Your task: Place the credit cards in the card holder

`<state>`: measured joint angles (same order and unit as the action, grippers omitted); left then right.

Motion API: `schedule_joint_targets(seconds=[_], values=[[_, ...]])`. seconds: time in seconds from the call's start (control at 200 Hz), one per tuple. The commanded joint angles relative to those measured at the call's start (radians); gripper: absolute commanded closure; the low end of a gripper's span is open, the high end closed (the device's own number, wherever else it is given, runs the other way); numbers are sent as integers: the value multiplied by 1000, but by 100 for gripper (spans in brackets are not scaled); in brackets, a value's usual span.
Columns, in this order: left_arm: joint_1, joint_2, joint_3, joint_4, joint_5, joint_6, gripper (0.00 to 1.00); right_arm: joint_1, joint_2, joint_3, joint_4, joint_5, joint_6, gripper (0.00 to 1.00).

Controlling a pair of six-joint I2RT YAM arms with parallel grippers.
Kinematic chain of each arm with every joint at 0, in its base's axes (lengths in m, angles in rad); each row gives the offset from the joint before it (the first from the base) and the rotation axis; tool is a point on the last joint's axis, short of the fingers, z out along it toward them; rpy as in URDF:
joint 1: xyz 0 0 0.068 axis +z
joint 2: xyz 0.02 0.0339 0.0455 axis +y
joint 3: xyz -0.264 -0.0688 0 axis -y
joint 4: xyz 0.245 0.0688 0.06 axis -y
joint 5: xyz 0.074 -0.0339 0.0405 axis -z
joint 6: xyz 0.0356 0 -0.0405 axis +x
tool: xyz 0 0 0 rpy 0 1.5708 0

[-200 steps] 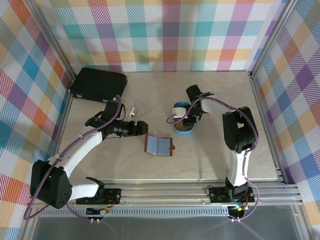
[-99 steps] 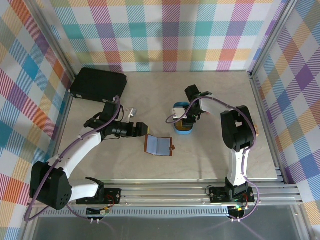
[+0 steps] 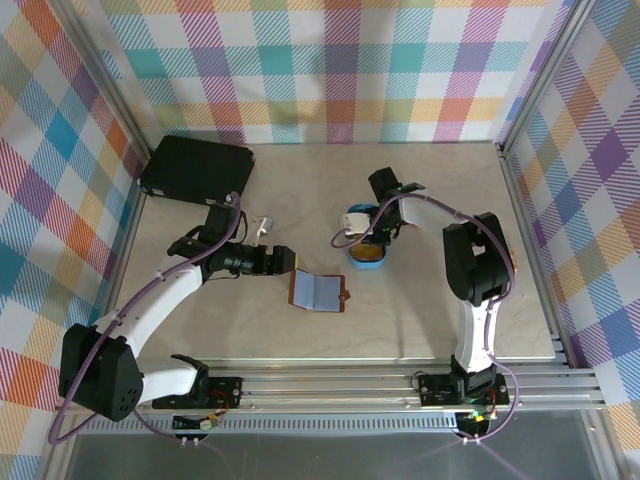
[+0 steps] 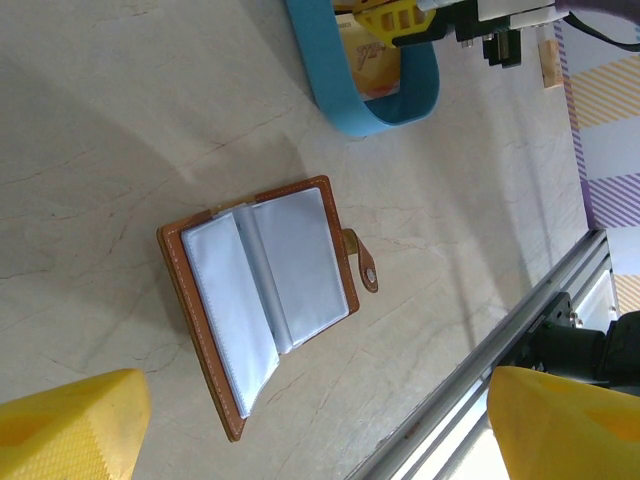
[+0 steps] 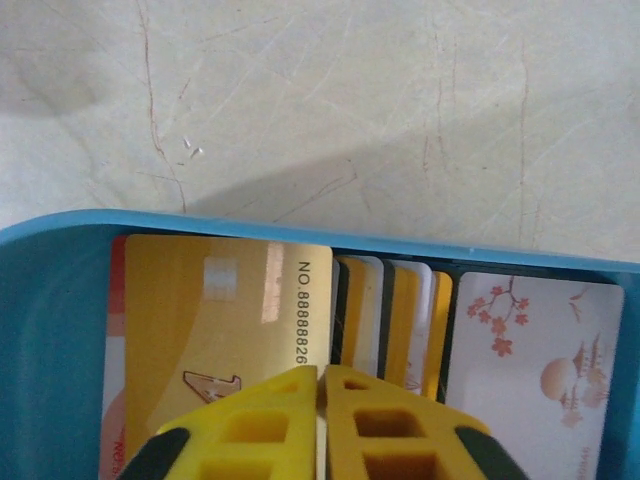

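The card holder (image 3: 320, 290) (image 4: 265, 300) lies open on the table, brown leather outside, pale blue-grey pockets up, snap tab to the right. My left gripper (image 3: 288, 258) (image 4: 318, 440) hovers open just left of it, with nothing between its yellow fingers (image 4: 70, 430). The credit cards lie fanned out in a blue tray (image 3: 367, 258) (image 5: 60, 300). My right gripper (image 3: 370, 238) (image 5: 322, 385) reaches into the tray, shut on the edge of a gold credit card (image 5: 220, 320). Several more cards (image 5: 400, 320) lie beside it, among them a white card with red blossoms (image 5: 530, 360).
A large black case (image 3: 195, 168) lies at the back left. A small white camera mount sits on the left arm. The metal rail (image 4: 500, 350) runs along the table's near edge. The blue tray (image 4: 340, 80) lies beyond the holder.
My right gripper's fingers have closed together onto the gold card in the tray. The left gripper has opened a little wider. Neither arm has shifted much.
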<state>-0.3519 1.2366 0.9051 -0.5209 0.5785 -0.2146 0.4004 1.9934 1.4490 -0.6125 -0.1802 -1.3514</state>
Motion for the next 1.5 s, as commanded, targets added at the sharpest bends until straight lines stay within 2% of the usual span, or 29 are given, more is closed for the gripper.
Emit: schedule_joint_targets(seconds=[0.0,0.065,0.105,0.155,0.215,0.26,0.285,0.405,0.765,0.905,0.975,1.05,1.26,1.495], values=[[10,-17,-14,10,6,18,13,6,-47,-22,4,15,-18,94],[10,-17,-14,9,2,21,13,11,-63,-28,-8,15,-11,96],[10,-17,-13,9,2,21,13,14,-75,-37,-11,15,-6,92],[10,-15,-14,9,3,21,13,14,-85,-43,-20,13,4,72],[10,-12,-15,9,6,21,13,14,-85,-45,-29,21,9,53],[10,-9,-13,6,6,23,13,13,-81,-50,-22,26,5,41],[10,-8,-14,7,9,23,13,14,-76,-51,-17,29,2,38],[10,-7,-14,11,11,22,13,14,-34,-19,-29,16,16,33],[10,-3,-14,2,-3,31,13,14,57,62,-139,-34,35,30],[10,5,-15,4,1,32,12,15,61,42,-116,-21,42,32],[10,6,-15,4,1,32,12,14,58,20,-81,2,39,40],[10,6,-14,5,-4,32,11,14,53,7,-60,17,37,52],[10,9,-15,5,-7,34,11,14,40,-3,-18,26,41,75],[10,14,-19,8,-17,34,11,14,-17,-46,51,33,26,87]])
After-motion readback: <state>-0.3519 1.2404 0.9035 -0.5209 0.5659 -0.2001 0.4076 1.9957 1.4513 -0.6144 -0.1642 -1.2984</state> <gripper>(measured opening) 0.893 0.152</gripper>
